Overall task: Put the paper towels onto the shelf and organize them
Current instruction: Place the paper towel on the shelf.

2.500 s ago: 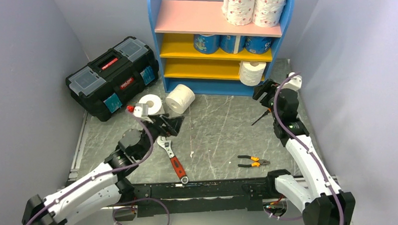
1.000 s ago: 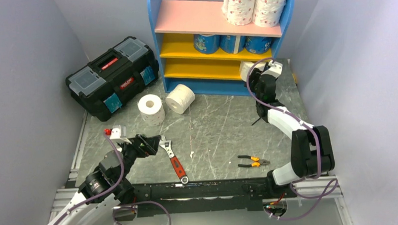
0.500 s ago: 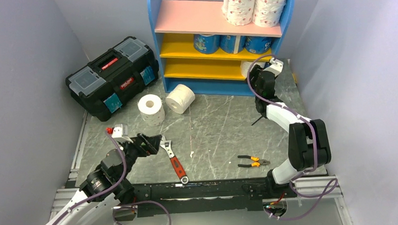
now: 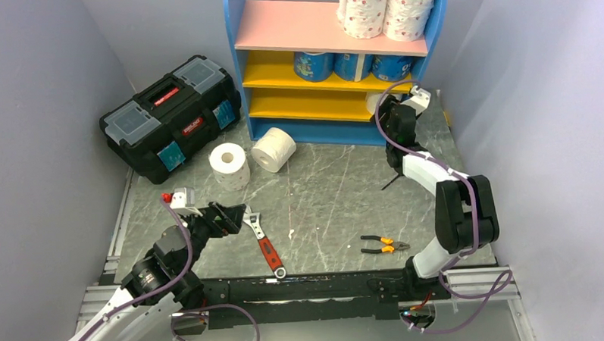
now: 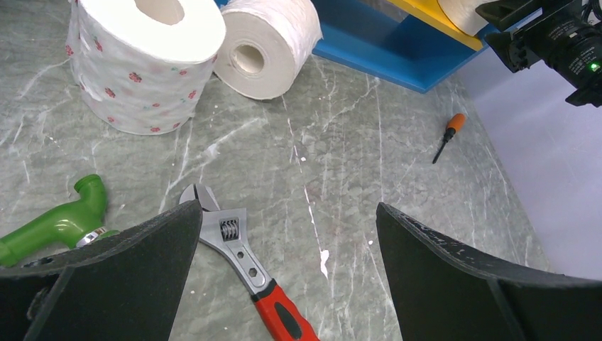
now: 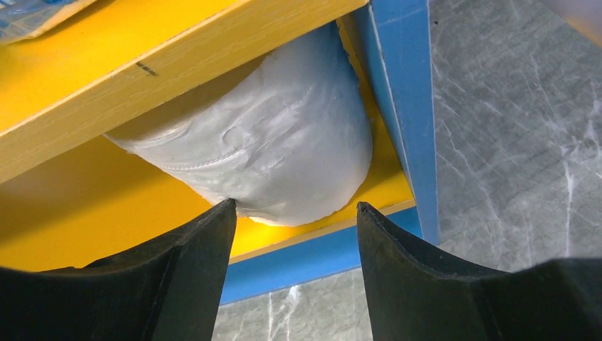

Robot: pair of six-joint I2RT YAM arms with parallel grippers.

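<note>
The blue shelf stands at the back, with two pink-dotted rolls on its pink board and three blue-wrapped rolls on the upper yellow one. The right gripper reaches into the lower board's right end, against a white roll it mostly hides. Two more rolls sit on the floor by the black toolbox, one upright, one lying. The left gripper hangs spread wide just beside a red-handled wrench
</note>
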